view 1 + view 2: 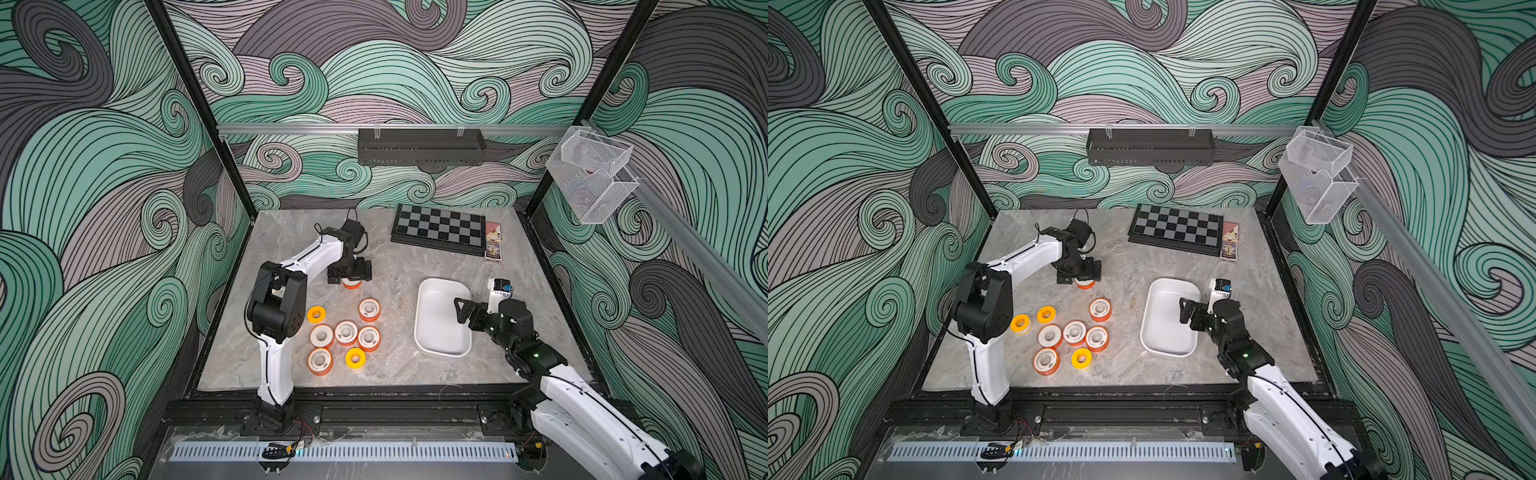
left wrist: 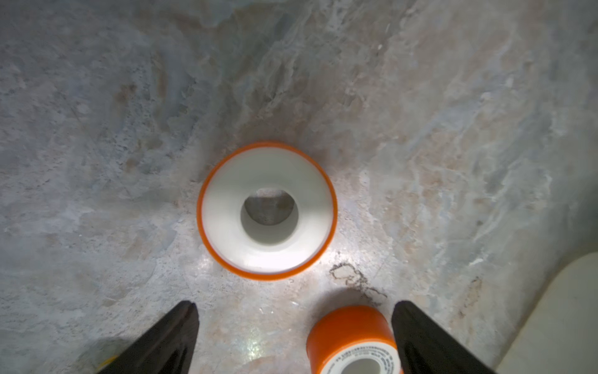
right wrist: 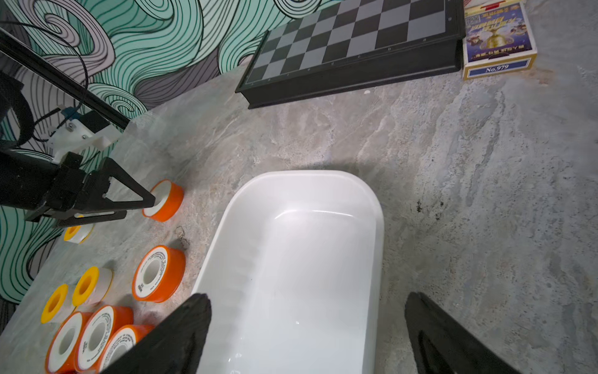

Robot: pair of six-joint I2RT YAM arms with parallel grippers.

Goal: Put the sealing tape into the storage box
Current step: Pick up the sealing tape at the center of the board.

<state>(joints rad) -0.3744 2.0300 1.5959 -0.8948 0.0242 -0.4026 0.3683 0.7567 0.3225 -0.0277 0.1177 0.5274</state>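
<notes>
In a top view the left arm reaches from the near edge with its elbow high, and the left pincer (image 1: 350, 278) points down over one orange spool (image 1: 352, 286). The other sealing tape (image 1: 345, 332) clusters toward the worktop's (image 1: 399, 257) left edge. The right arm bends low, with the right pincer (image 1: 460, 311) over the storage box (image 1: 436, 328) near the right edge.

Left wrist view: jaws spread wide, gripping nothing.

Right wrist view: jaws wide and empty; a card box (image 3: 498, 39) reads "No.979".

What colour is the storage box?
The storage box is plain white, clearest in the right wrist view.

Two high top views over whole table (image 1: 395, 266); close downward wrist views.
</notes>
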